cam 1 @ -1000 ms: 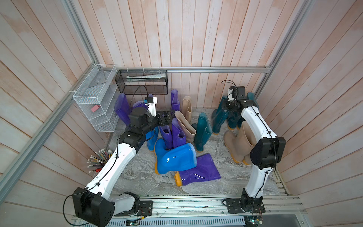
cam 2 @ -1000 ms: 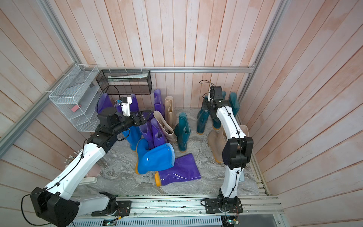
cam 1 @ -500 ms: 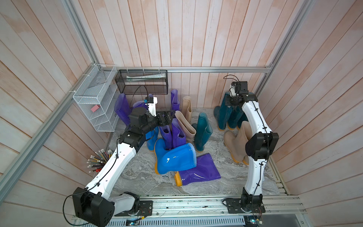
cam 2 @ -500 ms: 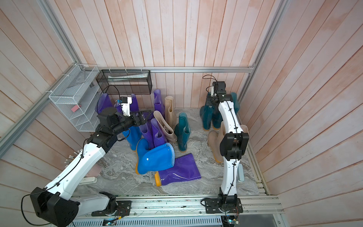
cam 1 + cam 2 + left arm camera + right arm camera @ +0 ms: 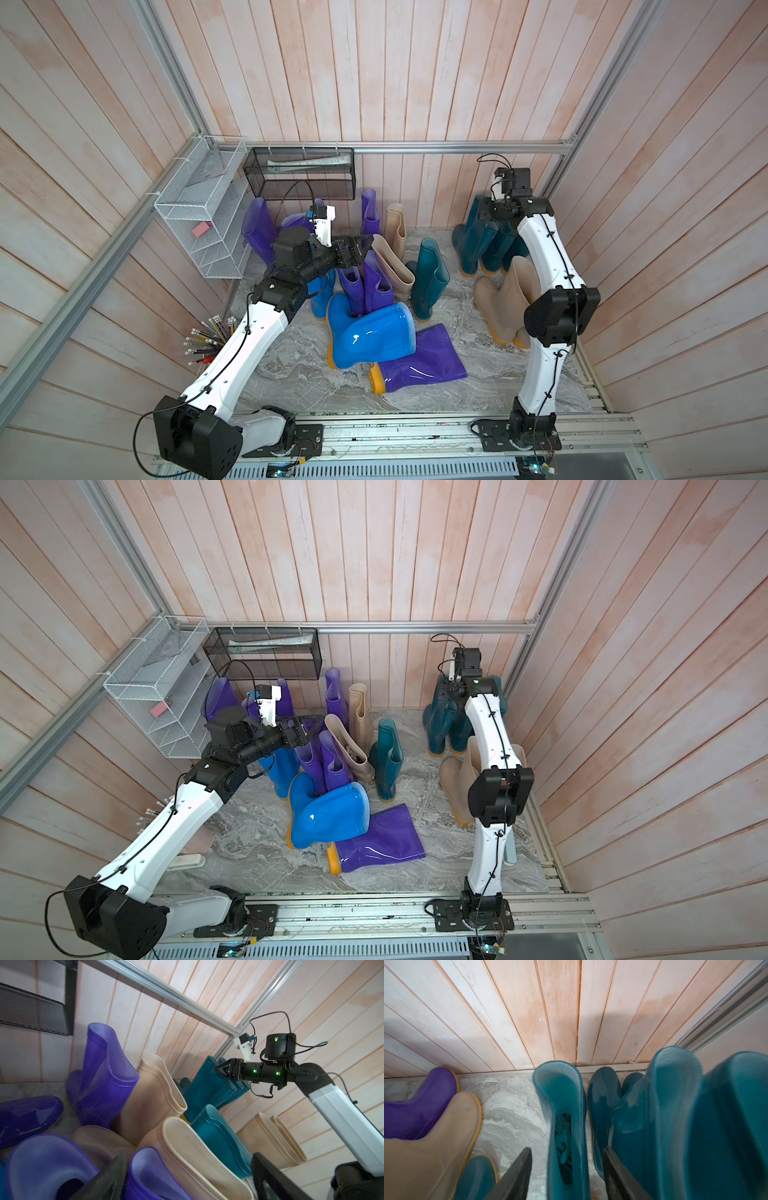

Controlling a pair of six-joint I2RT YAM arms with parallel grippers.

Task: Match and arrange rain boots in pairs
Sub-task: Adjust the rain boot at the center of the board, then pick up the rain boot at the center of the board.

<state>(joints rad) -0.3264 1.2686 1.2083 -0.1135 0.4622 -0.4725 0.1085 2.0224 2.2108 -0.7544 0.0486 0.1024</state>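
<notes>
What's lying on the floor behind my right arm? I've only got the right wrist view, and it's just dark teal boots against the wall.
Observer: A bright blue rain boot lies on its side mid-floor. From above it partly overlaps a purple rain boot that also lies flat.
Operator: Where's the other arm?
Observer: The left pincer hangs open and empty over an upright purple boot and a leaning beige boot in the middle cluster.
Operator: Any beige ones near me?
Observer: Two beige boots stand upright together beside the elbow of the right arm, which partly hides them.
</notes>
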